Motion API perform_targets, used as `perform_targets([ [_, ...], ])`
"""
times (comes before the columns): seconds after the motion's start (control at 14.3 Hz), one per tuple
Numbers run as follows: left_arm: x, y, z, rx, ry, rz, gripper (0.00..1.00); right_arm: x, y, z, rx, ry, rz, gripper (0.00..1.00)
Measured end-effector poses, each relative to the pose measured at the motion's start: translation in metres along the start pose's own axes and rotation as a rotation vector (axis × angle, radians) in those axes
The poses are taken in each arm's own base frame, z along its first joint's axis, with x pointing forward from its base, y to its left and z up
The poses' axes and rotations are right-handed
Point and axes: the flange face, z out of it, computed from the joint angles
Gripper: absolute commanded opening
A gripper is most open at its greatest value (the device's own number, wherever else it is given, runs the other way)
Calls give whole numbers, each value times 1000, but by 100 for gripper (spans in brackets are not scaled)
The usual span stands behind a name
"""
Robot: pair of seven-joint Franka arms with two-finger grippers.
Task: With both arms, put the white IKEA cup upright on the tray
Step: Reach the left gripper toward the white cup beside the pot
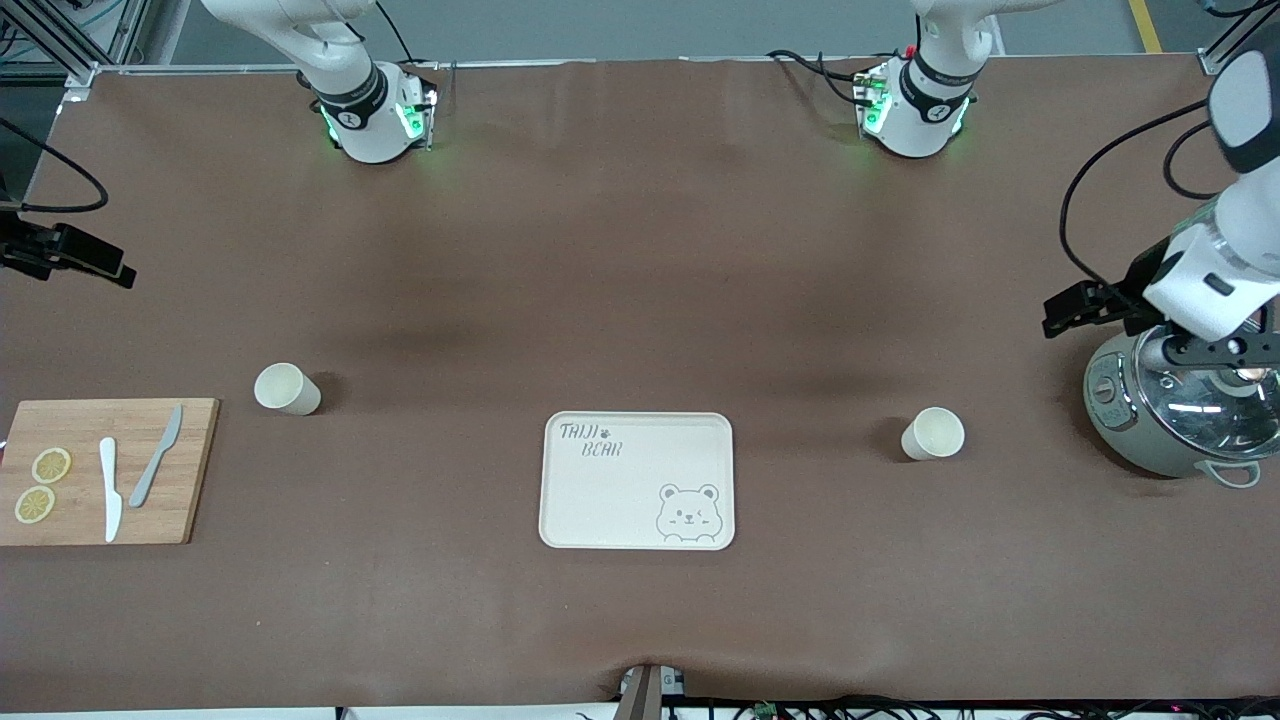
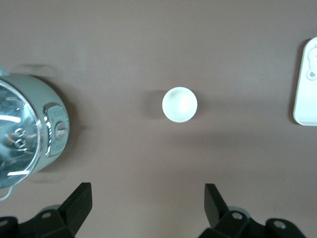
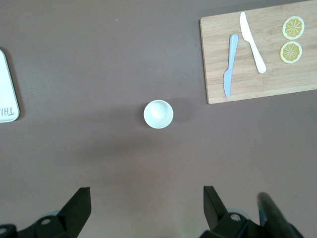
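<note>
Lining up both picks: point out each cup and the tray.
Cup toward left arm's end (image 2: 180, 104): left wrist view, inside bottom.
Cup toward right arm's end (image 3: 158, 114): right wrist view, inside bottom.
Tray (image 1: 610, 490): front view, bare middle.

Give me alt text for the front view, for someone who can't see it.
A cream tray sits bare on a brown table, with one white cup standing toward the right arm's end and another white cup toward the left arm's end. A cutting board with two knives and lemon slices and a rice cooker lie at the table's two ends.
</note>
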Motion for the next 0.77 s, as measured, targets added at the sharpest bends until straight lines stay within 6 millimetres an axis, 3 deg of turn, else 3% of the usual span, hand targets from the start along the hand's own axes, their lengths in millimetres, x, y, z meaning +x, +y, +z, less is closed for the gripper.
perform_targets([
  [0.35, -10, 6, 103, -7, 50, -1, 100, 12, 9, 19, -6, -30, 20, 100],
  [0.56, -8, 7, 154, -21, 88, 0, 100, 15, 8, 26, -7, -43, 19, 100],
  [0.77, 5, 8, 196, -43, 127, -17, 86, 27, 6, 56, -16, -103, 20, 100],
])
